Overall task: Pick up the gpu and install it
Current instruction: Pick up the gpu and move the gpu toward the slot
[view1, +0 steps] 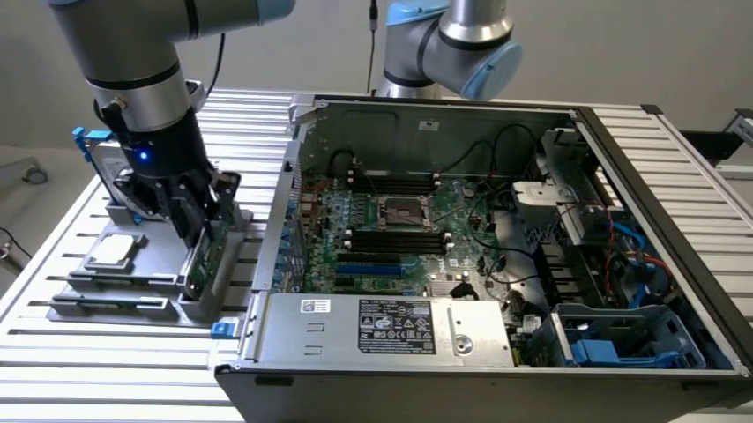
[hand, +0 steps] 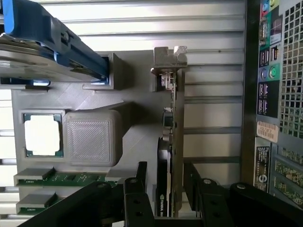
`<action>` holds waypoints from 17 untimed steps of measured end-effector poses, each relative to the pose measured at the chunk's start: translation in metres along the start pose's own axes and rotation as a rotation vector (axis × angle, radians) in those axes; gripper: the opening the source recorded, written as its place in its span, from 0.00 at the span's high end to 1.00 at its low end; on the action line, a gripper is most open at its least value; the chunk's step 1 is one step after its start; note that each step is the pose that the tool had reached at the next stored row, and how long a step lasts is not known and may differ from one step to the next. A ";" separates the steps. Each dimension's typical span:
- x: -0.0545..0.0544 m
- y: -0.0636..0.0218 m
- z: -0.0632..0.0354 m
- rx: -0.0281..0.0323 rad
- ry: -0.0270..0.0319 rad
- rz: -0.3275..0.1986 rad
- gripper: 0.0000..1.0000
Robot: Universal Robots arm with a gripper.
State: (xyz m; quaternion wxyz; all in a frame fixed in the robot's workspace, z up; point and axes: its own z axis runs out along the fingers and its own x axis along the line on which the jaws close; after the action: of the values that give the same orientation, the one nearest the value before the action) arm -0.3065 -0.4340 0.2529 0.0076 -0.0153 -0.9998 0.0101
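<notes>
Looking through the wrist camera, I see the claw (hand: 165,172) spread open, with one finger (hand: 140,176) on each side of the graphics card (hand: 173,118). A small gap shows between this finger and the card. The card stands on its edge in a slot of the grey holder (hand: 135,142), near the small square chip (hand: 42,134). In the exterior view, the holder sits on the slatted table (view1: 70,352), just beside the open computer case (view1: 280,238), on the exterior view's left.

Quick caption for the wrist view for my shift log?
Open gripper straddles the gpu standing on edge in its grey holder, with the computer case alongside.
</notes>
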 end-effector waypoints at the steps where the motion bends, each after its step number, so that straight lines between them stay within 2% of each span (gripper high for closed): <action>1: 0.000 0.0006 0.0018 -0.0001 -0.0006 0.000 0.56; 7: 0.000 0.0029 0.0115 0.0002 -0.0046 -0.001 0.56; 14: 0.001 0.0029 0.0125 0.0006 -0.0053 -0.001 0.56; 16: 0.001 0.0029 0.0125 0.0006 -0.0053 -0.001 0.58; 17: 0.001 0.0029 0.0125 0.0005 -0.0053 -0.001 0.64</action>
State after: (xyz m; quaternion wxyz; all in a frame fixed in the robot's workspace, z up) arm -0.3075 -0.4313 0.2403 0.0049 -0.0150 -0.9998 0.0104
